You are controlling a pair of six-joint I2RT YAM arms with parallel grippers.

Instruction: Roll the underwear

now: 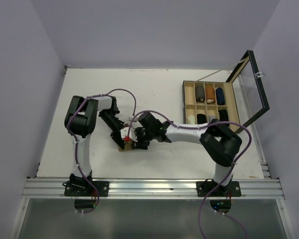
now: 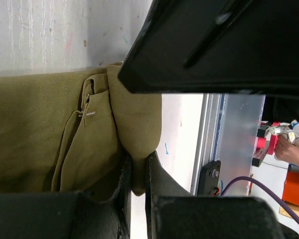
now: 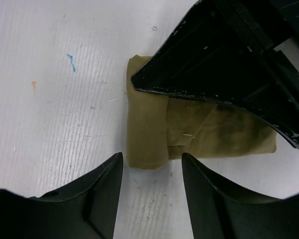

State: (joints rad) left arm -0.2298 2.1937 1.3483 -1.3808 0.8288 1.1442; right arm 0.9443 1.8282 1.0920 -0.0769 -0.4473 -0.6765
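Observation:
The olive-tan underwear (image 3: 147, 134) lies folded into a thick band on the white table; from above only a small patch (image 1: 124, 146) shows between the two arms. My left gripper (image 2: 137, 174) is shut on a fold at the cloth's edge, which bulges out between the jaws. In the right wrist view its black fingers (image 3: 224, 64) cover the upper right of the cloth. My right gripper (image 3: 150, 162) is open just short of the near end of the band, one finger to each side, touching nothing. From above, the right gripper (image 1: 138, 141) faces the left gripper (image 1: 122, 138) closely.
A wooden compartment box (image 1: 187, 102) holding several rolled items stands at the back right, its framed glass lid (image 1: 250, 89) propped open. An aluminium rail (image 1: 149, 188) runs along the table's near edge.

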